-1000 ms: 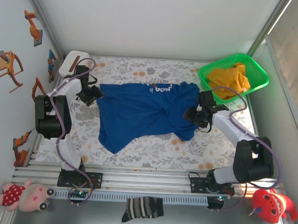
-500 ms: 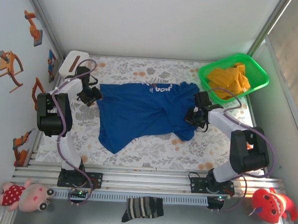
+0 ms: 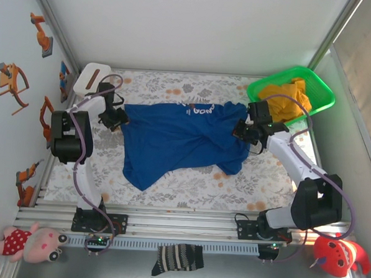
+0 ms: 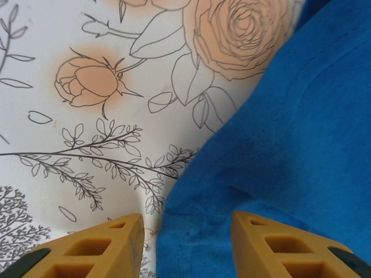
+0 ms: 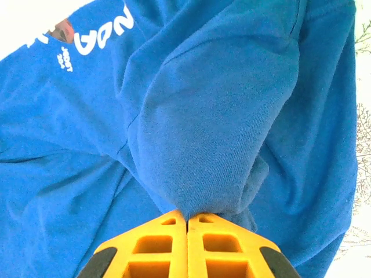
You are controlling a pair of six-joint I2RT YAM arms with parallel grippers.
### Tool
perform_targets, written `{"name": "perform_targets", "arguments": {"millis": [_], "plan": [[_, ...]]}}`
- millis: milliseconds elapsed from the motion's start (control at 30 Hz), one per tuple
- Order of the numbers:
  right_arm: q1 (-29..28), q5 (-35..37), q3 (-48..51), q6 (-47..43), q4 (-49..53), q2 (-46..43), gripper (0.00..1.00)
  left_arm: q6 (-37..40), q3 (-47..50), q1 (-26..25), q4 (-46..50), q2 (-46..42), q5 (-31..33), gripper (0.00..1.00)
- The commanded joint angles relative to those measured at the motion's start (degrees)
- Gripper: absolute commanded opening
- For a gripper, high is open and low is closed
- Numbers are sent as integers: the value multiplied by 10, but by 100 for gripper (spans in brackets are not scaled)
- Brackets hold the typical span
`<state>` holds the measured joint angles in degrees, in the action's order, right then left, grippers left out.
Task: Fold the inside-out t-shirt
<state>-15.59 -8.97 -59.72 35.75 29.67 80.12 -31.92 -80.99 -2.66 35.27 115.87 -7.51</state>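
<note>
One t-shirt [image 3: 173, 138]: right hand [image 5: 186, 220] pinches, left hand [image 4: 185, 223] straddles.

**Robotics laboratory test cell.** Two white-and-black jointed robot arms, left [image 3: 67, 142] and right [image 3: 290, 154], are bolted to silver aluminium rails [image 3: 181, 221] at the near edge of a desk covered with a floral-printed cloth [image 3: 183, 182]. Plain white panel walls [image 3: 179, 26] in metal framing enclose the desk. Cartoon stickers of orange robot arms [image 3: 14, 83] line the left wall. Purple cables [image 3: 79, 171] run along the arms. A green plastic mesh basket [image 3: 322, 84] stands at the far right corner. A pink plush doll [image 3: 34, 242] and a red plush toy [image 3: 338, 253] lie at the near corners.
</note>
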Motion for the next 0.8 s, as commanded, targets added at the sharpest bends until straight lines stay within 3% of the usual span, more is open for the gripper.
{"name": "perform_targets", "arguments": {"millis": [0,100,233,567,767], "plan": [[-2,1,-24,-5,24,-6,0,15,-11,-3,9,12,-5,42],[-2,0,-33,-5,27,-2,0,16,-11,-3,6,20,-7,36],[1,-2,-48,-5,30,-1,0,19,-23,-3,3,26,-12,0],[76,-54,-245,-27,86,-3,0,-6,-160,22,40,-94,-68,0],[135,-88,-356,-10,99,-39,0,-75,-171,50,-24,-221,-111,0]]}}
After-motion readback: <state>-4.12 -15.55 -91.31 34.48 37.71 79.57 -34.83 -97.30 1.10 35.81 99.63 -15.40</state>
